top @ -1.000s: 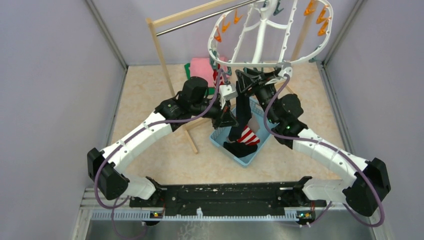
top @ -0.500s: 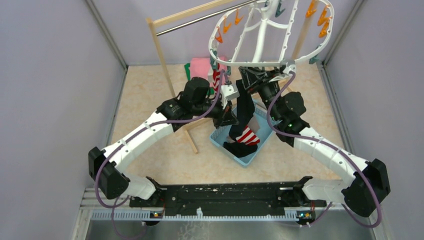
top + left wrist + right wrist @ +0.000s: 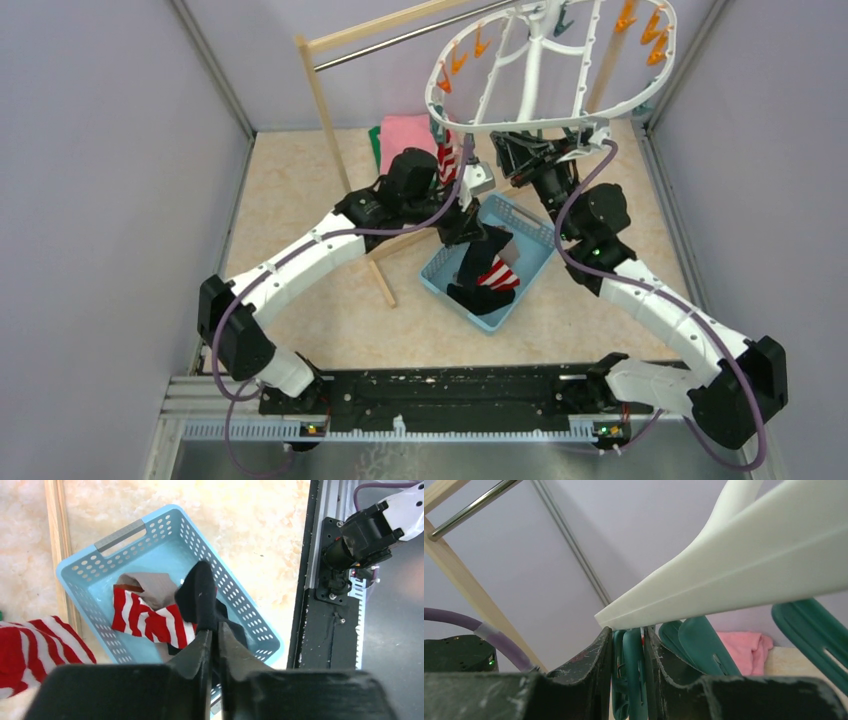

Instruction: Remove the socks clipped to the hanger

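Left jaws pinch a black sock (image 3: 199, 597) above the blue basket (image 3: 150, 527); right jaws squeeze a teal clip (image 3: 633, 670) beneath the hanger (image 3: 744, 575).

Blue basket (image 3: 526, 219) mid-table, wooden rack (image 3: 320, 105) w/ metal bar, pink cloth (image 3: 405, 133) behind.

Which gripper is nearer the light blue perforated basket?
Left. The left gripper hangs above the basket, pinching a black sock; the right gripper grips a teal clip up on the white hanger.

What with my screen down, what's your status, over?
Left gripper shut on black sock over basket. Right gripper shut on teal clip under hanger. Striped sock hangs from hanger. Nothing blocking.
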Controlling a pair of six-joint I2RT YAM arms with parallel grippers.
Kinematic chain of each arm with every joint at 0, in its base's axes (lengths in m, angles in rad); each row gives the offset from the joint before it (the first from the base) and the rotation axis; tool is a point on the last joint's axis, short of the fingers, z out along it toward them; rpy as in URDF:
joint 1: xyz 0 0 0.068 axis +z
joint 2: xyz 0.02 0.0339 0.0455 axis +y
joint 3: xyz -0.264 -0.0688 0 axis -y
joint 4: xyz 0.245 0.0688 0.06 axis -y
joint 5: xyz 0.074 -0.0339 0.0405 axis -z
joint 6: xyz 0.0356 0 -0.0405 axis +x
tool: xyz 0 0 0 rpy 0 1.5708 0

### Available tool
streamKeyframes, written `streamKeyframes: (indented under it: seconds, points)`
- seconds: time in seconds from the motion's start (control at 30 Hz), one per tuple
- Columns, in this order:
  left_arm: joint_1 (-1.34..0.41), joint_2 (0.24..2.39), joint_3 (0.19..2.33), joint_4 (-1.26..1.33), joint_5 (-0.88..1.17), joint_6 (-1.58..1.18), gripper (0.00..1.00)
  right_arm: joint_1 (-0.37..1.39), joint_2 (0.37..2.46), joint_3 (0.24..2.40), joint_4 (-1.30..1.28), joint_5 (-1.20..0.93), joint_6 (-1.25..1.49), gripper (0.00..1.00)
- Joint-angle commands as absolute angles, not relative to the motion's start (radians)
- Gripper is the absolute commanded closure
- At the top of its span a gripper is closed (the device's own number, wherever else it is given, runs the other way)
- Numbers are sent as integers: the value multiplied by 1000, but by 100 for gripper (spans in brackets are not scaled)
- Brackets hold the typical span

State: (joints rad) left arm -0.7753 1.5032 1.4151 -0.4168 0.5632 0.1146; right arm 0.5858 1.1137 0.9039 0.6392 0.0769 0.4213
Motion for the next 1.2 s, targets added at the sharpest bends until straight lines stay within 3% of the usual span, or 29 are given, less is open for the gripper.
streamKeyframes:
  seconds: [0.0,0.07,0.1,0.13,0.63,0.67,0.8,0.97,1.17]
  points:
    - [-807,1539,1470,-389,567,154,63,554,1059,893,660,89,439,100]
    - [-813,1556,1481,-409,567,154,17,543,1046,886,650,94,440,100]
    - [-814,1556,1486,-419,563,155,3,538,1039,884,641,95,440,100]
    - [-813,1555,1489,-433,553,166,1,532,1034,883,633,95,439,100]
    - [-778,1336,1383,-434,262,208,1,456,932,851,512,68,472,100]
    - [-769,1339,1389,-438,267,200,1,456,932,847,507,52,476,94]
    - [-733,1330,1384,-441,285,205,1,454,918,802,499,4,496,54]
    - [-688,1297,1362,-448,301,244,1,445,861,689,515,-106,462,25]
    - [-672,1263,1355,-481,325,265,5,470,876,566,605,-199,413,15]
